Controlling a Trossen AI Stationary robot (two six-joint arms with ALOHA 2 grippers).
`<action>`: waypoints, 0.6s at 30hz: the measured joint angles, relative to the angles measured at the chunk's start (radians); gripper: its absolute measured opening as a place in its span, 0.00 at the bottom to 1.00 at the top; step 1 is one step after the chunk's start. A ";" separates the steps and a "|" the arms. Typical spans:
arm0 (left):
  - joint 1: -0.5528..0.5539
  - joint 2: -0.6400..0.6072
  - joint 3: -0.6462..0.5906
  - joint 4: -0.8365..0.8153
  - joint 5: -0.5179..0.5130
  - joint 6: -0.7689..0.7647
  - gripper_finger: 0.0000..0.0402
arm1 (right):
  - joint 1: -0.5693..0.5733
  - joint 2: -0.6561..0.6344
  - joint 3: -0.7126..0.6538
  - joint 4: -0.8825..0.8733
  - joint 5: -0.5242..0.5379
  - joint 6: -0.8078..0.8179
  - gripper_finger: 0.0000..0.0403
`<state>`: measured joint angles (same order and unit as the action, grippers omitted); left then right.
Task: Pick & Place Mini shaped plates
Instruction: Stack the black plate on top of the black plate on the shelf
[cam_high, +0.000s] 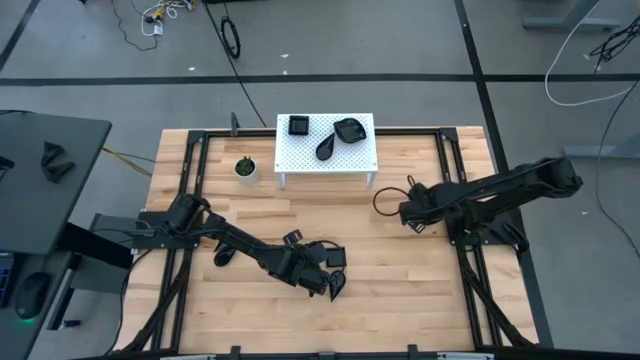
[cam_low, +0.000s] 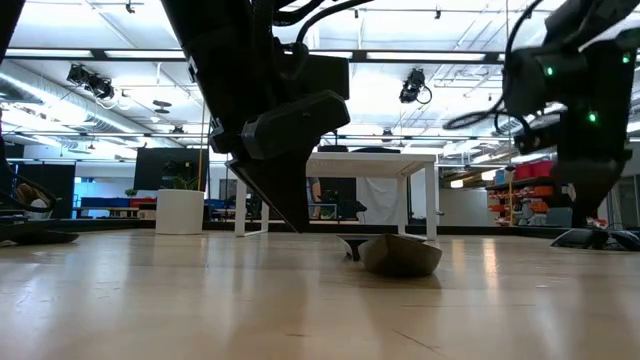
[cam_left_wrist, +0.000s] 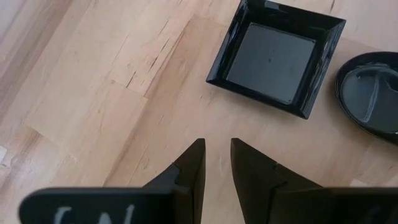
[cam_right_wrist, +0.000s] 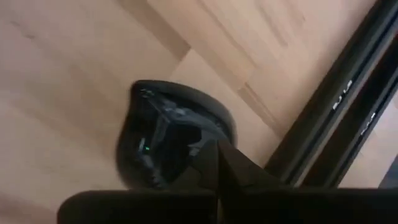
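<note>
Three mini shaped plates, glossy black, lie on the white perforated stand (cam_high: 326, 160) at the table's far side. My left gripper (cam_left_wrist: 216, 144) hangs at the table's near middle, open by a narrow gap with nothing between its fingers. Just beyond it a square plate (cam_left_wrist: 273, 56) and a rounded plate (cam_left_wrist: 370, 96) rest flat on the wood. A leaf-shaped plate (cam_low: 400, 255) lies beside it in the low view. My right gripper (cam_right_wrist: 214, 149), shut, points down over a rounded black plate (cam_right_wrist: 168, 137) that lies on the table's right side by the dark frame rail (cam_right_wrist: 336, 124). My right gripper's shut fingers (cam_right_wrist: 224, 165) point down over the near rim of the rounded plate, which lies flat on the table. Whether they touch it I cannot tell.
A small white pot with a green plant (cam_high: 245, 168) stands left of the stand. Another black plate (cam_high: 224, 257) lies near my left arm's middle. Dark frame rails (cam_high: 452, 190) run along the table's left and right sides. Bare wood (cam_high: 400, 290) lies at the near right.
</note>
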<state>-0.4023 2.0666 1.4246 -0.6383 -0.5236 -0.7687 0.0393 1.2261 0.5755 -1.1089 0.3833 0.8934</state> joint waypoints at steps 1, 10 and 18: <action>0.000 0.000 0.000 0.000 0.000 0.004 0.20 | -0.003 0.010 -0.009 0.002 0.003 0.001 0.00; 0.000 0.000 0.000 0.000 0.000 0.006 0.20 | 0.019 0.085 -0.030 0.092 -0.051 -0.038 0.00; 0.000 0.000 0.000 0.000 0.000 0.005 0.20 | 0.113 0.092 0.074 0.280 -0.234 -0.091 0.00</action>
<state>-0.4023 2.0666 1.4246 -0.6384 -0.5236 -0.7639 0.1520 1.3179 0.6500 -0.8290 0.1488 0.8026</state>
